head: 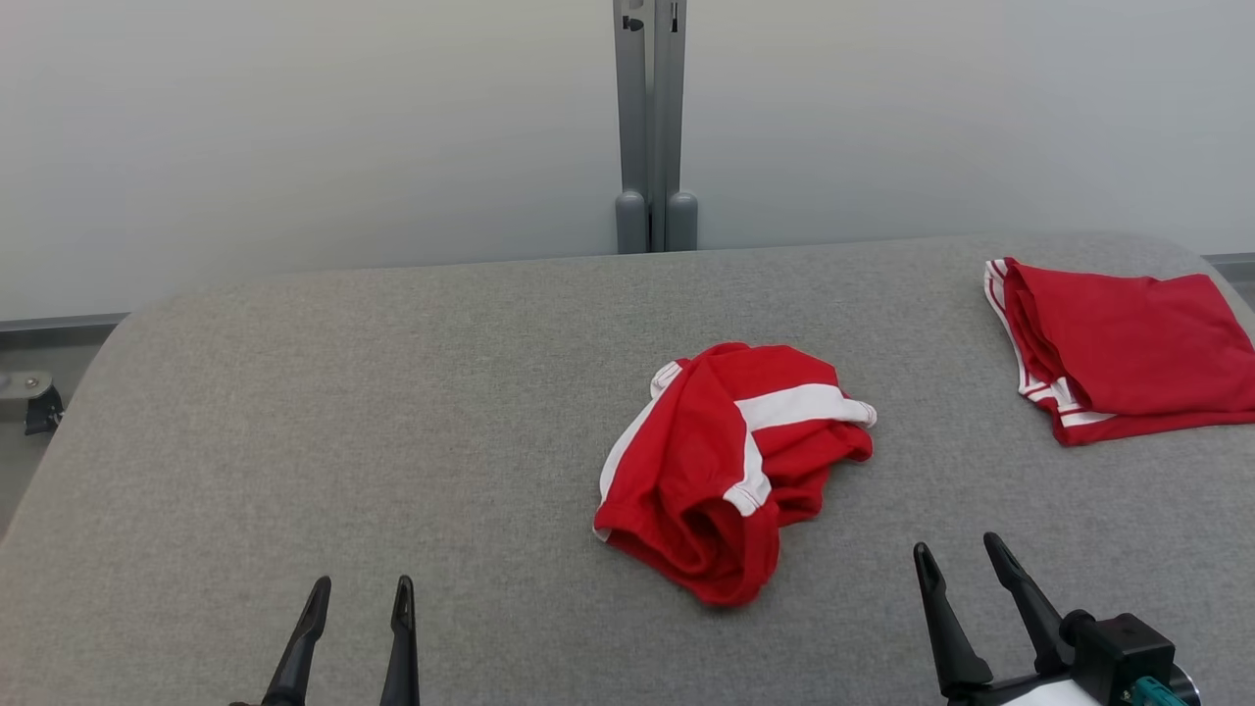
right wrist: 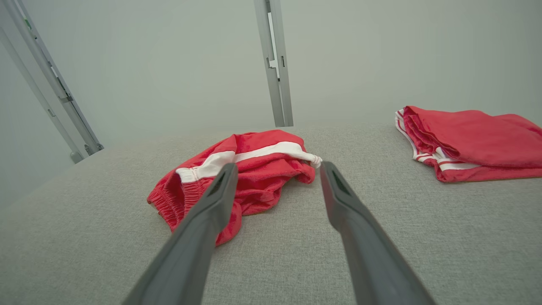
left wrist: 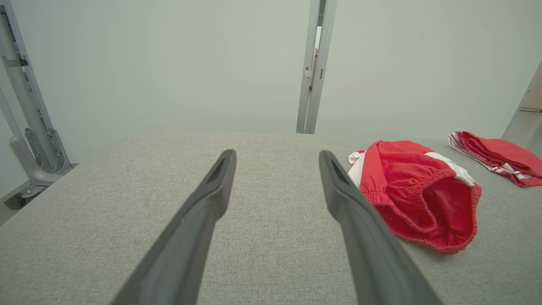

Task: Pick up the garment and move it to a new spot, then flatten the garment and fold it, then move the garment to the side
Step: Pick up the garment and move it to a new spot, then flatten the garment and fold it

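Note:
A crumpled red garment [head: 730,461] with white stripes and an elastic waistband lies near the middle of the grey table [head: 392,412]. It also shows as the garment [left wrist: 417,190] right of my left fingers and as the garment [right wrist: 254,169] just beyond my right fingers. My left gripper [head: 361,596] stands open at the near edge, well left of the garment, with nothing in it. Open too is my right gripper [head: 961,554], at the lower right, a short way from the garment's right side and apart from it.
A second red garment [head: 1118,343], folded flat, lies at the table's far right edge. A grey metal post [head: 652,127] rises behind the table's far edge against a pale wall. The table's left half is bare grey cloth.

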Robot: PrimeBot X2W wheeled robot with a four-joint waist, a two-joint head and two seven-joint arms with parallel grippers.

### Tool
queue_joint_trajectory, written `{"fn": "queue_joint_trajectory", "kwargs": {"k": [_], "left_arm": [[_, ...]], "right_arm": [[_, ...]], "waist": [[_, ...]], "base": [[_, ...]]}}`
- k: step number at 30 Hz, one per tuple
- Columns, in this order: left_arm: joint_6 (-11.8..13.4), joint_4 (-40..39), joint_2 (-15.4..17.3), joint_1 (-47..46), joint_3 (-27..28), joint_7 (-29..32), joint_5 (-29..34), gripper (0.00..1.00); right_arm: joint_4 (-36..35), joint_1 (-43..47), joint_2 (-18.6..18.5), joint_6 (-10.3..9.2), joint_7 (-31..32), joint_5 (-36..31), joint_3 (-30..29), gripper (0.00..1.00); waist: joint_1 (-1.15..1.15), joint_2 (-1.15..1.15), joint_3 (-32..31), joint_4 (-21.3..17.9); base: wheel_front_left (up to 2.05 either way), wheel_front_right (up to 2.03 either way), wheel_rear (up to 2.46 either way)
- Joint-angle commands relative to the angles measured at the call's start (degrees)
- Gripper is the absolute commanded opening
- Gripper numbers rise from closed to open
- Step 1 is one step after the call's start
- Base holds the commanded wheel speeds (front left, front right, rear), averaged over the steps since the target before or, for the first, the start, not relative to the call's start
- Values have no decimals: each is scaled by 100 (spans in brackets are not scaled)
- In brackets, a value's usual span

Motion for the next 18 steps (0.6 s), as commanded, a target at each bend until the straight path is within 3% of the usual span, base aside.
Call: {"fn": "queue_joint_trajectory", "kwargs": {"k": [1, 18], "left_arm": [[-5, -12, 0, 102, 24, -1, 76, 100], [94, 32, -25, 3, -255, -1, 229, 100]], "right_arm": [[7, 71, 7, 0, 3, -4, 8, 100], [55, -35, 61, 0, 3, 118, -35, 100]], "waist": [[0, 0, 11, -27], [0, 0, -21, -30]], "base": [[0, 0, 0], [0, 0, 0]]}}
